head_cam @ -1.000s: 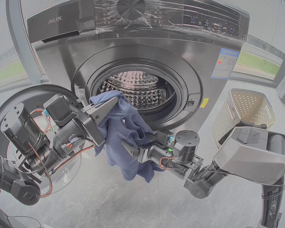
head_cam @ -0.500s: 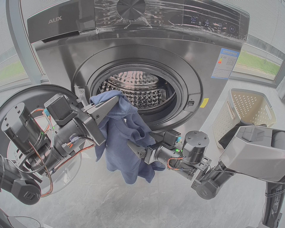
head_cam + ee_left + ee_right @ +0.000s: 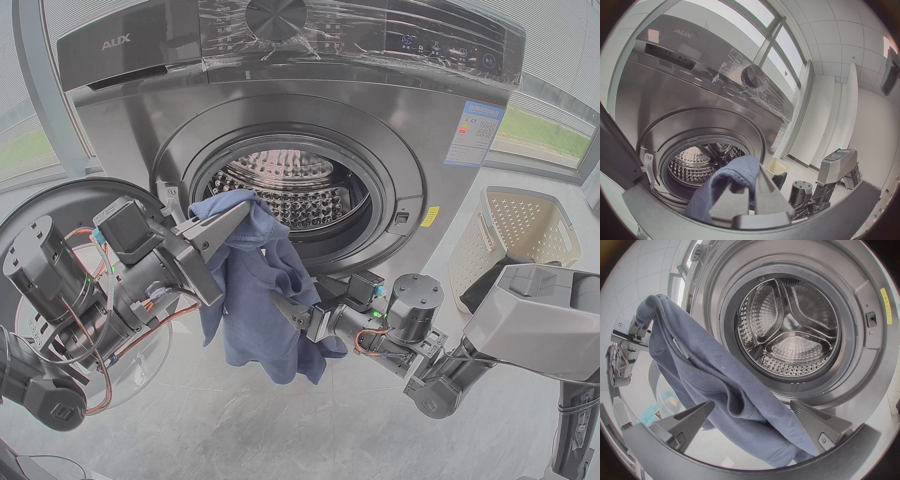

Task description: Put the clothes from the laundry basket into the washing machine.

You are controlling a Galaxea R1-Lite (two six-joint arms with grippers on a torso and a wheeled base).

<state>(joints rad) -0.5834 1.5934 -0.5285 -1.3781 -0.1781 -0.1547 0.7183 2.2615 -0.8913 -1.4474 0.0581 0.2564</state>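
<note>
One blue shirt (image 3: pixel 250 312), hanging lengthwise downward, before washing machine (image 3: pixel 375 119)

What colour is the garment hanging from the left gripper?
Plain dark blue cloth garment, clearest in right wrist view.

Bright daylight from windows (image 3: pixel 787 56), drum (image 3: pixel 793 349) glare, fisheye-curved edges

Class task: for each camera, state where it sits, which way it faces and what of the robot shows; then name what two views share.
Head view: on the head, facing forward and down at the washing machine; both arms show, left pincer shut on the blue garment.
Left wrist view: on the left wrist, facing along the left pincer toward the drum.
Right wrist view: on the right wrist, facing the drum past the open right pincer.
Shared: both wrist views show drum and garment.
</note>
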